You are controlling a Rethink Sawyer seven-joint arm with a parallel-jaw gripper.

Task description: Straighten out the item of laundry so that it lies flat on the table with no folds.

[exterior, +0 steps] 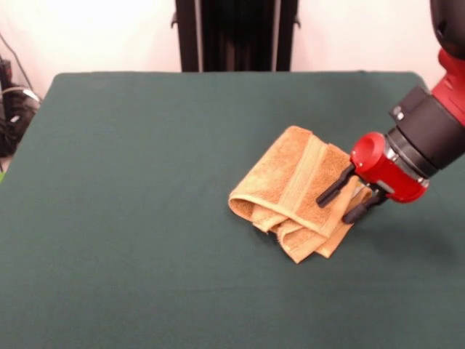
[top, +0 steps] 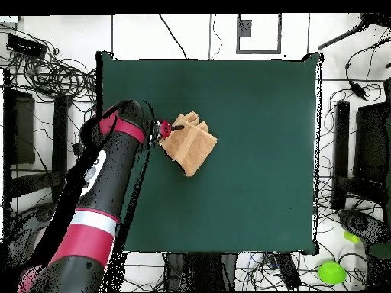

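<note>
The item of laundry (exterior: 290,189) is an orange-tan terry towel, folded over itself into a thick bundle with a paler woven band across its top, lying right of centre on the green table (exterior: 145,218). My gripper (exterior: 333,210) reaches in from the right, tilted low, and is open. One black finger (exterior: 334,187) rests over the towel's top layer, and the other sits at the towel's right edge, so that edge lies between them. In the overhead view the gripper (top: 169,130) meets the left side of the towel (top: 192,143), and the table (top: 260,168) spreads wide around it.
The red and black arm (top: 107,191) crosses the table's left edge in the overhead view. Cables and dark equipment (top: 46,76) lie on the floor around the table. A green object (top: 331,272) sits on the floor at lower right.
</note>
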